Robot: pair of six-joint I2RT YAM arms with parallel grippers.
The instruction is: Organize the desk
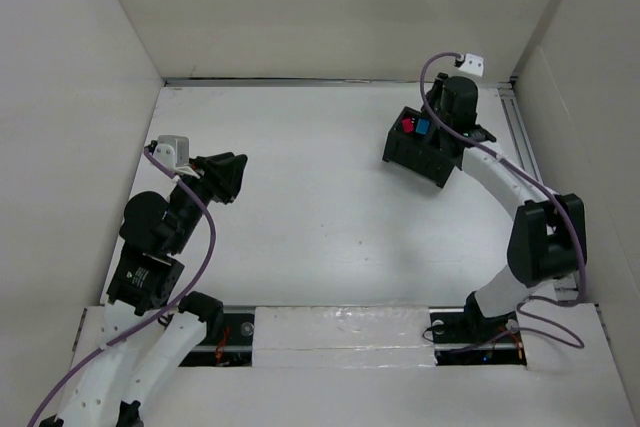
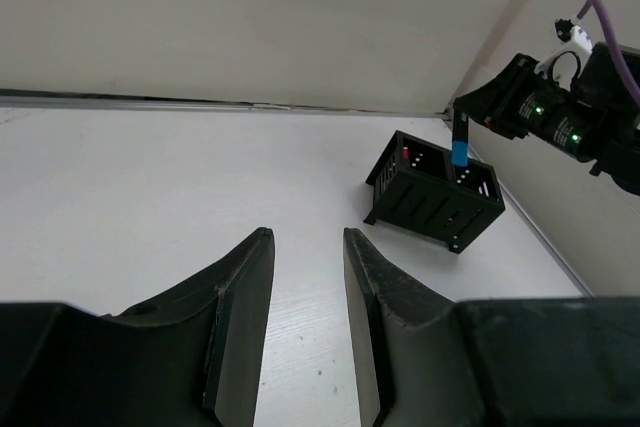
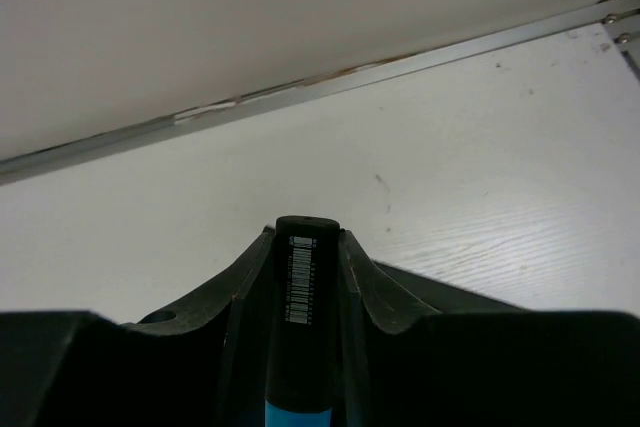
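Note:
On the white desk (image 1: 320, 227), at the back right, stands a black slotted organizer (image 1: 418, 152) with a red item (image 1: 408, 126) in one slot. My right gripper (image 1: 441, 115) hangs over it, shut on a marker (image 3: 305, 317) with a black barcoded barrel and a blue end (image 1: 423, 127). In the left wrist view the marker's blue end (image 2: 459, 154) dips into the organizer (image 2: 435, 197). My left gripper (image 2: 305, 237) hovers high over the bare desk at the left (image 1: 236, 173), open, with a narrow gap and nothing between its fingers.
White wall panels (image 1: 330, 7) enclose the desk at the back and both sides. A metal rail (image 3: 330, 82) runs along the foot of the back wall. The right arm (image 1: 500, 182) arcs along the right side.

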